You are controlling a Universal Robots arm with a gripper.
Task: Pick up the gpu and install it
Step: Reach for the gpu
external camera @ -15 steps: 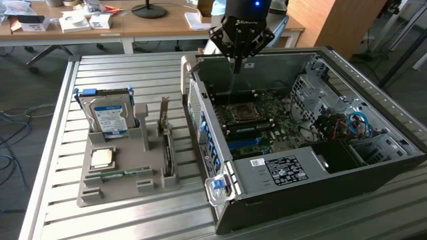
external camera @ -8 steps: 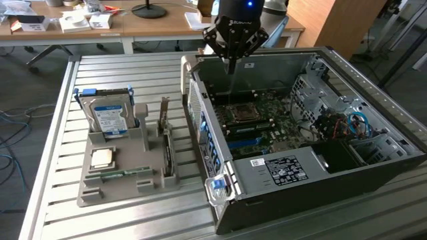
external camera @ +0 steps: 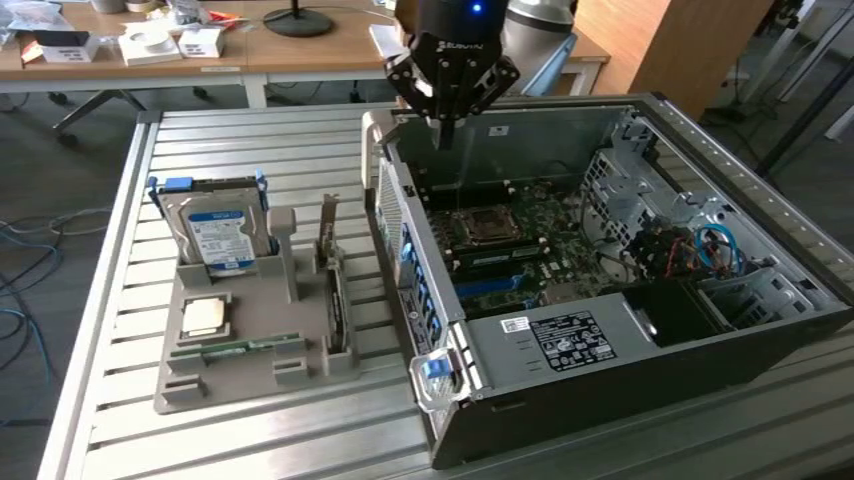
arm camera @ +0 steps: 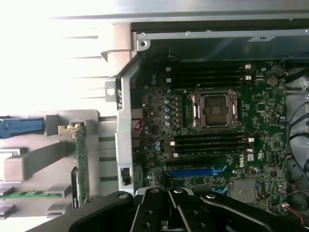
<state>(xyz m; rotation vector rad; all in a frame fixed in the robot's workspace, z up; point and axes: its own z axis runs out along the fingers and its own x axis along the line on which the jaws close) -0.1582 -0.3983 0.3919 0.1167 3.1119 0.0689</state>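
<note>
The gpu [external camera: 330, 290] is seen standing on edge in a slot of the grey holder tray [external camera: 227, 385], with its silvery bracket at the far end. The tray is set on the slatted metal desk [external camera: 200, 140]. The card is placed just beside the open PC case [external camera: 627, 330], on the exterior view's left of it, and is touched by nothing. In the wrist view the gpu [arm camera: 81, 166] is shown as a thin green edge near the case wall.

In the same tray a hard drive [external camera: 220, 235] with a blue label is held upright, further toward the exterior view's left. A CPU [external camera: 204, 315] is laid flat in front of the drive, and a memory stick [external camera: 247, 347] is laid nearer the tray's front.

The claw [external camera: 445, 135] is seen fully closed, with nothing gripped. It is hung above the case's far rim, well apart from the gpu. Inside the case the motherboard [arm camera: 207, 145] is exposed, with the CPU socket [arm camera: 215, 110] and a blue slot [arm camera: 193, 171] visible. In the wrist view the claw [arm camera: 167, 200] is seen pressed together over the board's near edge.
</note>
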